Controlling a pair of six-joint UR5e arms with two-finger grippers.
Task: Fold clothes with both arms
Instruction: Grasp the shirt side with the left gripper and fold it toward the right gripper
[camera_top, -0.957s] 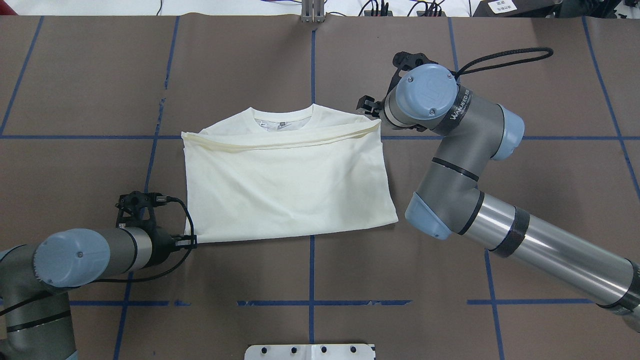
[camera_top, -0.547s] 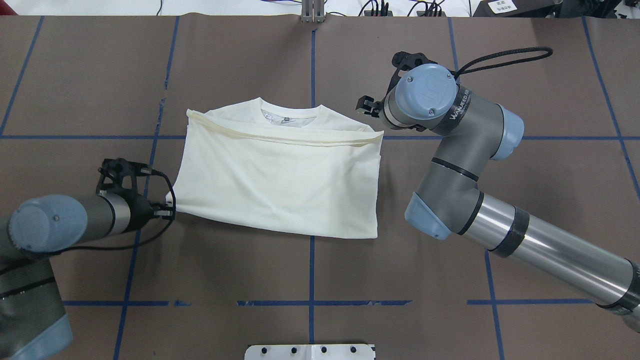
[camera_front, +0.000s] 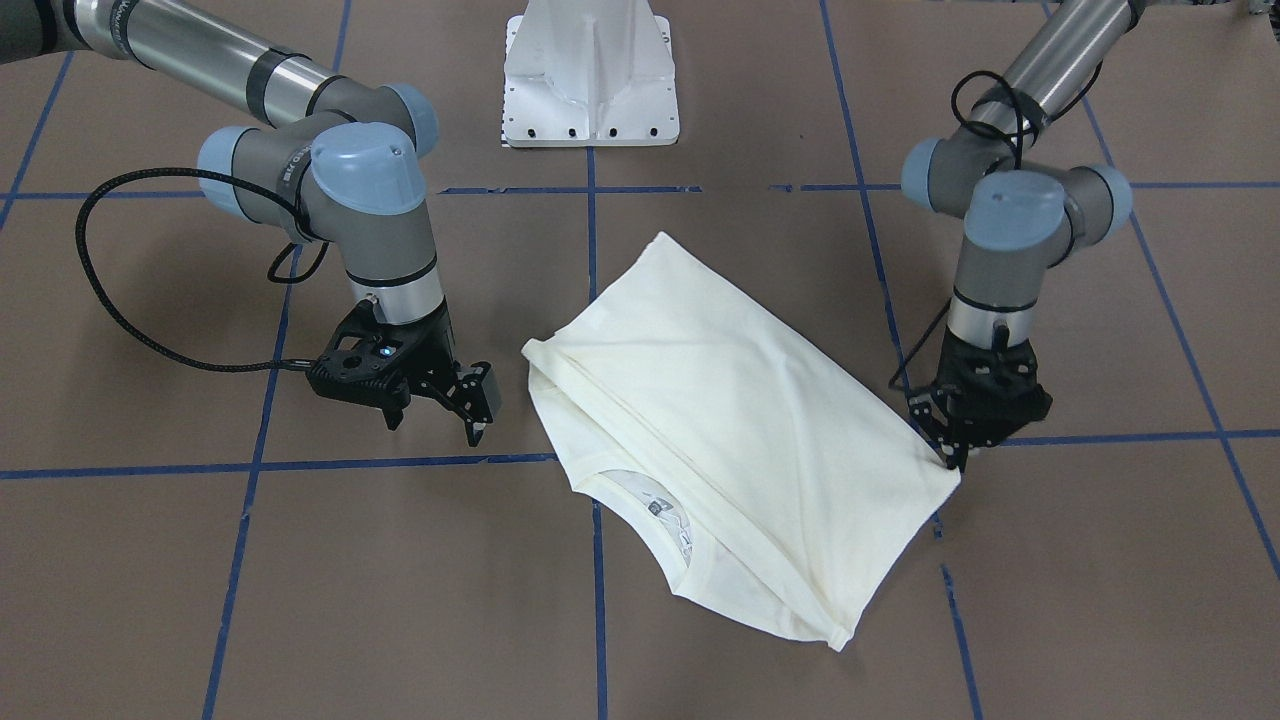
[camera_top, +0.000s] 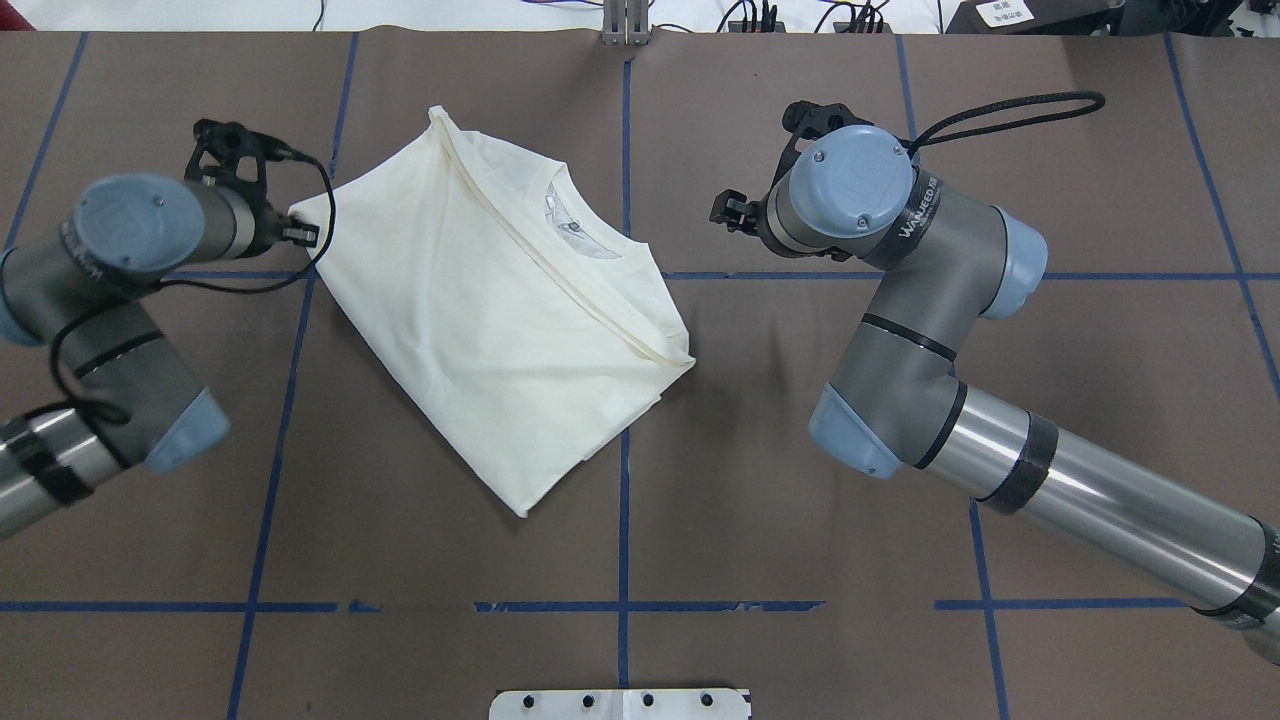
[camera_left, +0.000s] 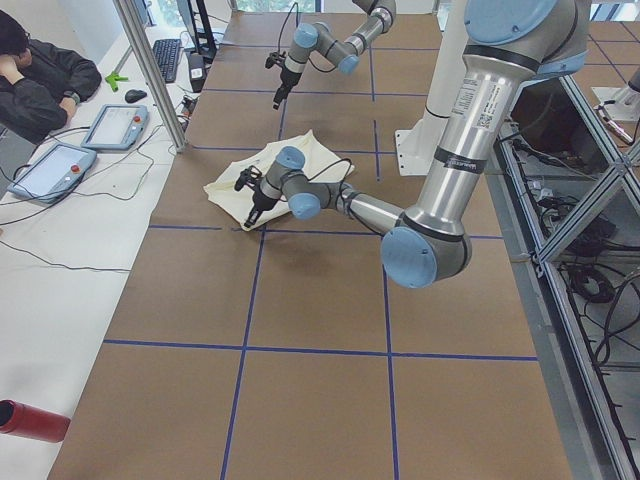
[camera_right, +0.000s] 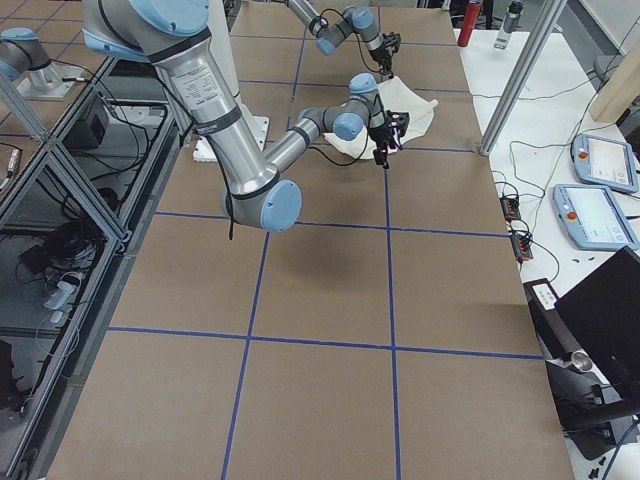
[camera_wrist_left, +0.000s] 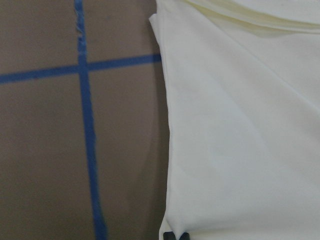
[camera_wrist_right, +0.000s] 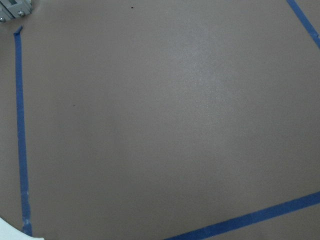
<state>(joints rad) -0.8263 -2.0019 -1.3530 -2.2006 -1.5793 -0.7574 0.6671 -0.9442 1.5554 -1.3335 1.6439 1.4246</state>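
The clothes are one cream shirt (camera_top: 500, 330), folded and lying skewed on the brown table, neckline (camera_front: 670, 520) showing and the print hidden. My left gripper (camera_top: 300, 232) is shut on the shirt's far-left corner, low at the table (camera_front: 950, 455). In the left wrist view the closed fingertips (camera_wrist_left: 176, 236) pinch the cloth's (camera_wrist_left: 240, 140) edge. My right gripper (camera_top: 728, 212) is open and holds nothing. It hovers right of the shirt (camera_front: 440, 410), clear of the folded corner (camera_front: 535, 350). The right wrist view shows mostly table.
Blue tape lines (camera_top: 622, 606) grid the table. The white pedestal base (camera_front: 590, 80) stands at the robot's side. A black cable loop (camera_top: 1010, 110) sticks out from the right wrist. A seated person (camera_left: 40, 80) and teach pendants (camera_left: 115, 125) are beyond the far table edge.
My left gripper has swung from the near left to the far left with the shirt's corner, turning the whole shirt and dragging it away from the right gripper. The right arm stayed put.
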